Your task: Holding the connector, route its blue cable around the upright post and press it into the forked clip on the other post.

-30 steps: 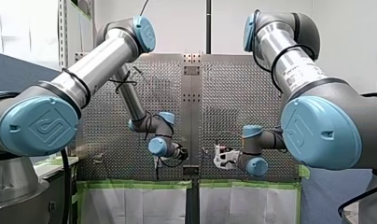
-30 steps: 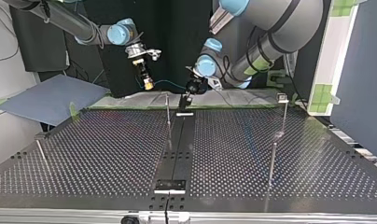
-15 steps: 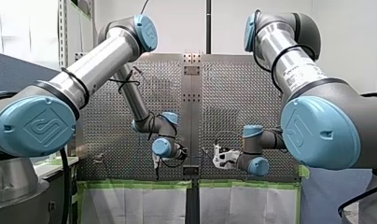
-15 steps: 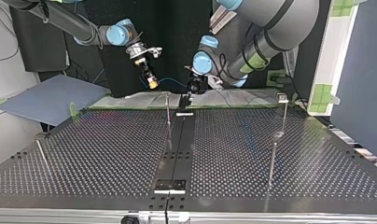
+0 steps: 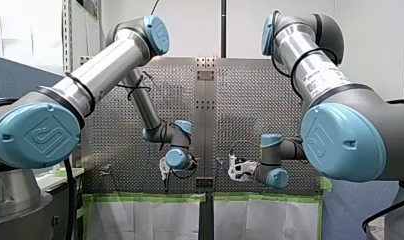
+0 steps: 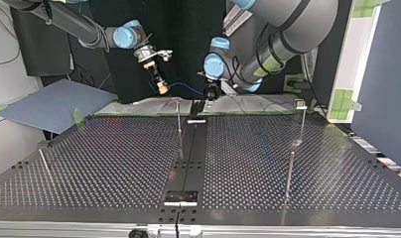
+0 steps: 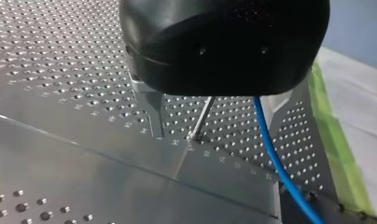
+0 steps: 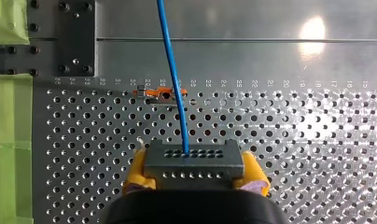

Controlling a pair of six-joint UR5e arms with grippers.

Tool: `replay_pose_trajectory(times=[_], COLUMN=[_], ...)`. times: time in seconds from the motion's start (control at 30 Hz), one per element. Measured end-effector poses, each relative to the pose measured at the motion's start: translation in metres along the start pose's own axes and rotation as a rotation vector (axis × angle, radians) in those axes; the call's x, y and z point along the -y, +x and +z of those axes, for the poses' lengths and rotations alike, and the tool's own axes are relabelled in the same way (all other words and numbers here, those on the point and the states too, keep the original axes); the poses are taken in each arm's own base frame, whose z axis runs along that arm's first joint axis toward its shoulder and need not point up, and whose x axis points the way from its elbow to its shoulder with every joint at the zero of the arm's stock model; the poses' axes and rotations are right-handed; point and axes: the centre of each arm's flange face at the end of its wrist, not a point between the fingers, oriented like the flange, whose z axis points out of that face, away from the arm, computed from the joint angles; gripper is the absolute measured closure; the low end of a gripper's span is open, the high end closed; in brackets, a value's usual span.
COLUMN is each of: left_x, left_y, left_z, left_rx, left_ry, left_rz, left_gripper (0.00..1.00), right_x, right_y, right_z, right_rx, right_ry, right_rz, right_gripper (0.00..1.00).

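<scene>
While right hand (image 8: pixel 194 173) clamps connector (image 8: pixel 193 158) | blue cable (image 8: pixel 170 70) runs ahead

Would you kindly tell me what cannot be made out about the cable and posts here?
- The cable: its far end is cut off by the left wrist view's edge.
- Where the cable meets my left pincer: hidden under its black body, left wrist view.
- The cable against the post: too small in the top view to tell touching from apart.
- The other post: its top is too small in the top view to show a fork.
</scene>
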Motion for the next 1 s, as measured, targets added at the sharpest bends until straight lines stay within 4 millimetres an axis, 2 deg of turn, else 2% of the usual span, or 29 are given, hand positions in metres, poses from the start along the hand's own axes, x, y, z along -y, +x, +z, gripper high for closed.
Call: replay_pose_trajectory(times=[0.03, 0.07, 0.1, 0.13, 0.17, 0.2, 0.27, 0.33, 0.73, 1.0], left_x=[0.000, 0.000, 0.000, -0.001, -0.001, -0.002, -0.002, -0.003, -0.002, -0.001], left_y=[0.000, -0.001, -0.001, -0.001, -0.002, -0.002, -0.003, -0.003, -0.003, -0.004], left_z=[0.000, 0.000, 0.000, 0.000, 0.000, 0.000, 0.001, 0.001, 0.001, 0.000], left_rx=[0.006, 0.011, 0.016, 0.021, 0.025, 0.032, 0.041, 0.047, 0.050, 0.050], left_ry=[-0.005, -0.011, -0.018, -0.025, -0.032, -0.041, -0.055, -0.065, -0.057, -0.058], left_rz=[0.000, -0.001, 0.001, 0.003, 0.006, 0.009, 0.011, 0.011, 0.007, 0.014], left_gripper=[0.33, 0.46, 0.46, 0.58, 0.75, 0.75, 0.96, 0.98, 0.98, 0.98], right_x=[0.000, 0.000, 0.000, 0.000, 0.000, 0.000, 0.000, 0.000, -0.002, -0.011], right_y=[0.000, 0.000, 0.000, 0.000, 0.000, 0.000, 0.000, 0.000, 0.000, -0.001], right_z=[0.000, 0.000, 0.000, 0.000, 0.000, 0.000, 0.000, 0.000, 0.000, -0.001], right_rx=[0.000, 0.000, 0.000, 0.000, 0.000, 0.000, 0.000, 0.000, 0.002, 0.008], right_ry=[0.000, 0.000, 0.000, 0.000, 0.000, 0.000, -0.001, -0.001, -0.007, -0.058], right_rz=[0.000, 0.000, 0.000, 0.000, 0.000, 0.000, -0.001, -0.001, -0.003, -0.004], right_gripper=[1.00, 1.00, 1.00, 1.00, 1.00, 1.00, 1.00, 1.00, 1.00, 1.00])
